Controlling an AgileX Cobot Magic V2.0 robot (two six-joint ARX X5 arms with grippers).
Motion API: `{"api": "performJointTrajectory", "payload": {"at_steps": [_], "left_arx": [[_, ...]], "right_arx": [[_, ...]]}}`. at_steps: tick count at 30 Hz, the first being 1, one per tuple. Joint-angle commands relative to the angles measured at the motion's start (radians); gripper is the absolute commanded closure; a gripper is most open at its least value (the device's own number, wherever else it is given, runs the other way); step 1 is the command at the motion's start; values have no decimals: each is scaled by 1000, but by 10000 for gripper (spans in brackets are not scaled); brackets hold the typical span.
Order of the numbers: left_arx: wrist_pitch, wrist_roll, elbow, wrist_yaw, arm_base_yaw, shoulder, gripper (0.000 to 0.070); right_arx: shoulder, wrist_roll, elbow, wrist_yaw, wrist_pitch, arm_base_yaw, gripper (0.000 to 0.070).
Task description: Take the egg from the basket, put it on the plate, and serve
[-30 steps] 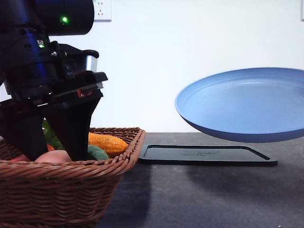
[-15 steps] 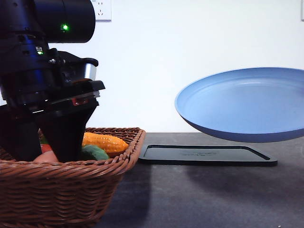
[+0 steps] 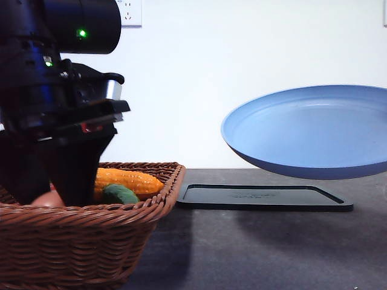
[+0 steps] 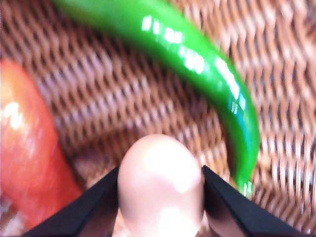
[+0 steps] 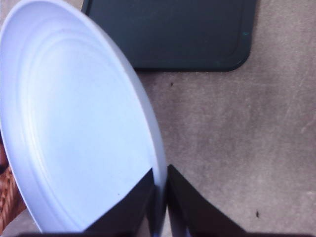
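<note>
The pinkish-tan egg [image 4: 160, 180] lies low in the brown wicker basket [image 3: 91, 241], and both fingers of my left gripper [image 4: 160, 169] press against its sides, so it is shut on the egg. In the front view the egg [image 3: 46, 198] peeks over the rim between the black fingers of the left gripper [image 3: 51, 187]. The light-blue plate [image 3: 308, 133] hangs tilted in the air at the right, above the table. My right gripper [image 5: 159, 170] is shut on the rim of the plate [image 5: 79, 123].
In the basket lie a green pepper [image 4: 212, 74], a red vegetable [image 4: 24, 148], an orange corn cob [image 3: 127, 180] and a rounded green vegetable [image 3: 119, 193]. A flat black tray [image 3: 263, 196] rests on the grey table behind and below the plate.
My left arm has shifted a little to the left inside the basket, and the egg between its fingers has gone with it. The plate has barely moved.
</note>
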Motion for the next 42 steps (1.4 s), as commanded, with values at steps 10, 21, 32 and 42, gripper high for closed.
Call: {"api": "performJointTrajectory", "payload": {"at_steps": [10,21,32,42], "left_arx": [[-34,18,246,-2,-64,-94,552],[45,18,342,3,-264,-88,551],[47,30,342,1,-353,-13,552],[39,30,342,1,-372,44,552]], "right_arx": [[4,66,11,-85,11,21,700],[30,99,11,-90,-12,163,700],[81,98,11,-130,-47,323,700],[82,108,11,-138,-53,365,700]]}}
